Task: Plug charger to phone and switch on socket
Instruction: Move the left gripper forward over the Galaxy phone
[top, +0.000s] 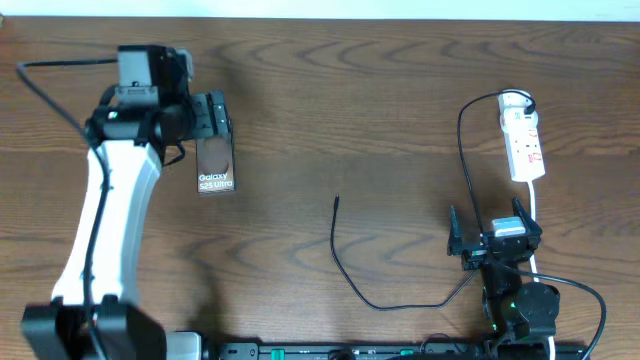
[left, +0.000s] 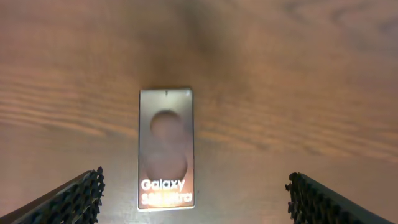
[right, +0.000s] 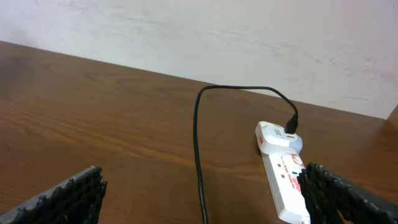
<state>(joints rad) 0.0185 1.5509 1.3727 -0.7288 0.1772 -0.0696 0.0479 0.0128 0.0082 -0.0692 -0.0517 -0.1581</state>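
Observation:
The bronze phone lies flat on the table at the left, its "Galaxy S25 Ultra" text showing. My left gripper hovers just behind it, open and empty; in the left wrist view the phone lies between the spread fingers. The charger cable runs from the white socket strip at the right down past my right gripper to a free plug tip mid-table. The right gripper is open and empty; its wrist view shows the cable between its fingers and the socket.
The socket's white cord runs down beside the right arm. The robots' thicker black cables loop at the front right and along the left arm. A pale wall stands behind the table's far edge.

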